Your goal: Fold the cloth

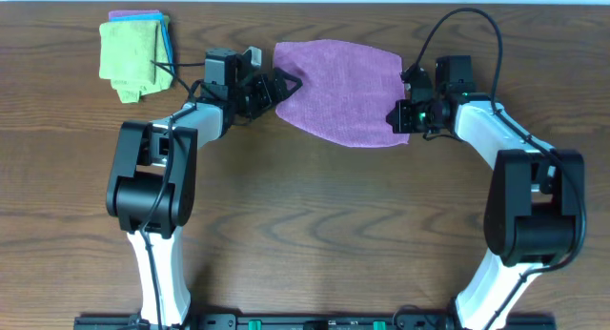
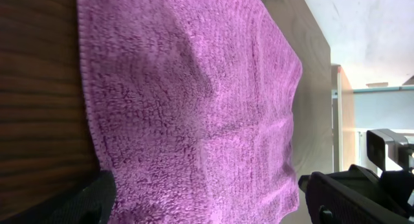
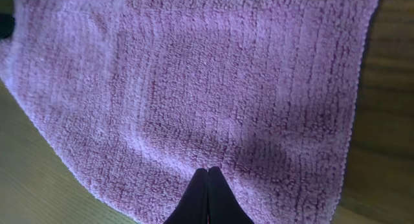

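Observation:
The lilac-purple cloth point(image 1: 341, 90) lies flat on the wooden table, towards the far edge at the middle. My left gripper point(image 1: 286, 85) is at its left edge and stands open; in the left wrist view its dark fingers point(image 2: 96, 201) straddle the cloth point(image 2: 194, 107) on both sides. My right gripper point(image 1: 400, 115) is at the cloth's right side. In the right wrist view its fingertips point(image 3: 207, 169) are pressed together over the cloth point(image 3: 194, 75) near its edge, with no fabric showing between them.
A lime-green cloth point(image 1: 129, 58) lies at the far left on a blue cloth point(image 1: 164, 32) and a pinkish one point(image 1: 124, 16). The table's far edge point(image 1: 381, 3) runs just behind the cloth. Both arm bases stand at the near edge.

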Motion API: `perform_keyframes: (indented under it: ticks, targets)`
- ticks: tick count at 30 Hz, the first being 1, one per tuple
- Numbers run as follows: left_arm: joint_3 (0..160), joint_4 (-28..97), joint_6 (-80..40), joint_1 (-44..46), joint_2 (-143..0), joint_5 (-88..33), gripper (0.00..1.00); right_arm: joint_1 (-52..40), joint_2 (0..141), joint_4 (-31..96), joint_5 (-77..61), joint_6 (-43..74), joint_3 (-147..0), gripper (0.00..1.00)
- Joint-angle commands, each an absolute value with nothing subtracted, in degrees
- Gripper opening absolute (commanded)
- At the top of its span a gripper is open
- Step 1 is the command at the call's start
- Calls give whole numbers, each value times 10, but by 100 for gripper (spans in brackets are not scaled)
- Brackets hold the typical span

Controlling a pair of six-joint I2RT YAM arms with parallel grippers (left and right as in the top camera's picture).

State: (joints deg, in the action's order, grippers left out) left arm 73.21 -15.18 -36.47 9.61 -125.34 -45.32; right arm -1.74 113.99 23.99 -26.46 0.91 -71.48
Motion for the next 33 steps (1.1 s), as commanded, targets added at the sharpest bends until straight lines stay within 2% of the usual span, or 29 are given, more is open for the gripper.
perform_keyframes:
  ticks: [1,10,19,33]
  targets:
    - [731,-131,-367,99,-1280,-465,96,-23,1149,242,-261,17,-715,1]
    - [731,-86,-326,79,-1280,-521,98,-23,1149,249,-262,17,-715,2]
    - [731,-19,-295,42,-1280,-521,97,-23,1149,257,-262,17,-715,1]
    - [731,-22,-316,132,-1281,-446,95,-34,1149,259,-266,17,-715,1]
